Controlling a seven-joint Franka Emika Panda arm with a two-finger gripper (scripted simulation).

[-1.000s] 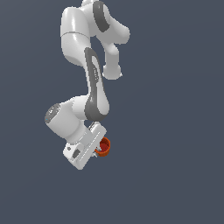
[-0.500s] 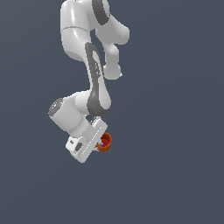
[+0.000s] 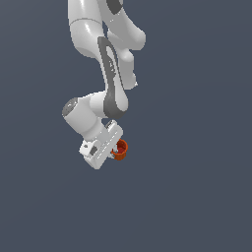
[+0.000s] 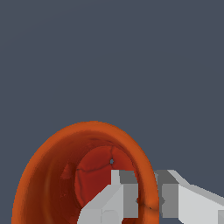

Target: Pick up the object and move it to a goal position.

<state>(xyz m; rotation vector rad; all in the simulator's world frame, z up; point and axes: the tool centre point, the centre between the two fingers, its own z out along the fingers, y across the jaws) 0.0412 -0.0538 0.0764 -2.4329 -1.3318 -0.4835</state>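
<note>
The object is a small orange-red cup (image 3: 120, 149) with a darker red inside. In the exterior view it hangs at the side of my white gripper (image 3: 116, 149), lifted off any surface against the plain grey backdrop. The wrist view shows the cup (image 4: 52, 175) large and tilted, its mouth facing the camera. My gripper (image 4: 148, 199) is shut on the cup's rim: one finger (image 4: 120, 194) sits inside the cup, the other finger (image 4: 179, 197) presses on the outer wall. The hand is tilted sideways under the arm's wrist.
The white and grey arm (image 3: 110, 74) reaches down from the top of the exterior view. Everything around it is an even dark grey background with no other objects or edges showing.
The arm has carried the cup a little toward the exterior view's right and slightly upward, and the hand has turned somewhat. The grip on the cup is unchanged.
</note>
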